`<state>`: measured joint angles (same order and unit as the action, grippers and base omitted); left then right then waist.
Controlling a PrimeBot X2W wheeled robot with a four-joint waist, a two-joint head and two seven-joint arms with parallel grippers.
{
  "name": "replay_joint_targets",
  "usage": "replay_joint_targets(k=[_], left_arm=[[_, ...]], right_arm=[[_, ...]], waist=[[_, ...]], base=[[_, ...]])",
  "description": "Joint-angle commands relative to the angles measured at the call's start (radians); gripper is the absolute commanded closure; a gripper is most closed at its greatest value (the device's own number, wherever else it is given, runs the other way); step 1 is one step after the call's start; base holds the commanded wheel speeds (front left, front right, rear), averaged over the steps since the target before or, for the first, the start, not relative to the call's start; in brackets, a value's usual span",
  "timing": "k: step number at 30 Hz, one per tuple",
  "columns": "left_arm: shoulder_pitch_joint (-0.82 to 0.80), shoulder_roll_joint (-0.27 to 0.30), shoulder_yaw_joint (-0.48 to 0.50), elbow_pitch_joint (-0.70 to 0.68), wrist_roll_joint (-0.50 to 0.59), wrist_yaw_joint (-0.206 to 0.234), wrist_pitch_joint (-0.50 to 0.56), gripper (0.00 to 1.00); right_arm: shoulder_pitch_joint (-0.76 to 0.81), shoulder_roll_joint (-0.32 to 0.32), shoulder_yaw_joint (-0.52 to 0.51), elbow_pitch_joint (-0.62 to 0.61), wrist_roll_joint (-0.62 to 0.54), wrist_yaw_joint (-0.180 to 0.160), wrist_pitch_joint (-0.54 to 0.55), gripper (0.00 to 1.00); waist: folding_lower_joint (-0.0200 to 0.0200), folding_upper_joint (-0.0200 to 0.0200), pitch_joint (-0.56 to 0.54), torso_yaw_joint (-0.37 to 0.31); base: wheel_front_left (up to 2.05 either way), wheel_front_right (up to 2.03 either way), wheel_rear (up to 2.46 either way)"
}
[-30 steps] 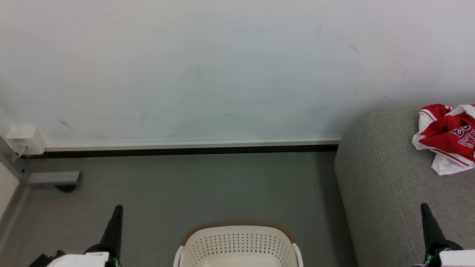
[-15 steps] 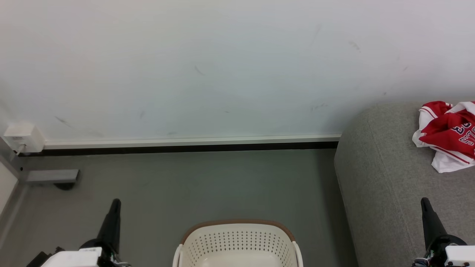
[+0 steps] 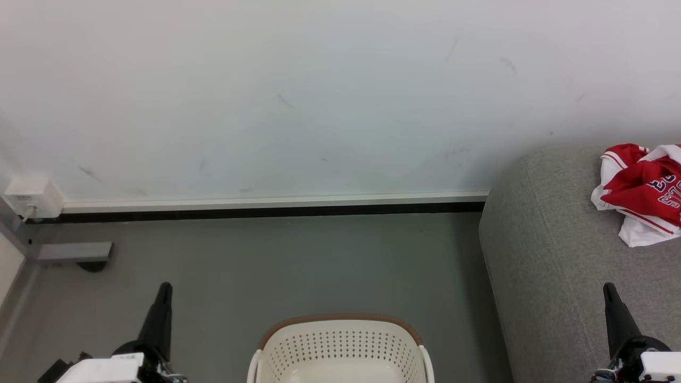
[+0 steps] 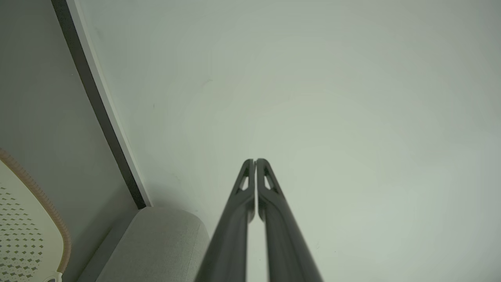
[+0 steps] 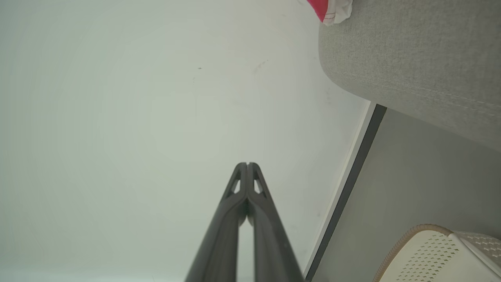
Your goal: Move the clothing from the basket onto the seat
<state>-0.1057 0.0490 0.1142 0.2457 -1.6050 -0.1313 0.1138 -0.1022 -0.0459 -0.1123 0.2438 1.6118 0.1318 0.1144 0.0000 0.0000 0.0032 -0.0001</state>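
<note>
Holding both arms low: left gripper (image 3: pixel 164 288) at 7 o'clock, right gripper (image 3: pixel 608 288) at 5, each pinched fully closed, nothing held. Basket (image 3: pixel 340 318) at 6, visible part bare, bottom cropped, so I can't rule out a leftover. Risk: right gripper brushing seat (image 3: pixel 542 255) flank on next reach. Clothing (image 3: pixel 641 194) heaped on seat at 3. Grey floor (image 3: pixel 266 260), dark baseboard (image 3: pixel 266 215), scuffed white wall (image 3: pixel 319 106) beyond.

the clothing (image 3: pixel 641 194), a crumpled red and white jersey with navy numbers, lies on top of the grey seat (image 3: pixel 548 255); the cream basket (image 3: pixel 340 348) with a brown rim stands on the floor beside it
</note>
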Motion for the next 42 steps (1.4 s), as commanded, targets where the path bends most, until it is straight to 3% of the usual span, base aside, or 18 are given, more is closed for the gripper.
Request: replay_joint_targets(k=[1,42], left_arm=[[-0.009,0.002,0.003,0.000,-0.014,-0.001,0.005,1.00],[-0.008,0.002,0.002,0.000,-0.014,-0.001,0.004,1.00]], right_arm=[[-0.015,-0.008,-0.004,0.002,0.002,-0.002,0.003,1.00],[-0.015,-0.008,-0.004,0.002,0.002,-0.002,0.003,1.00]], waist=[[0.0000,0.0000,0.000,0.000],[0.0000,0.0000,0.000,0.000]], base=[[0.00,0.00,0.00],[0.00,0.00,0.00]])
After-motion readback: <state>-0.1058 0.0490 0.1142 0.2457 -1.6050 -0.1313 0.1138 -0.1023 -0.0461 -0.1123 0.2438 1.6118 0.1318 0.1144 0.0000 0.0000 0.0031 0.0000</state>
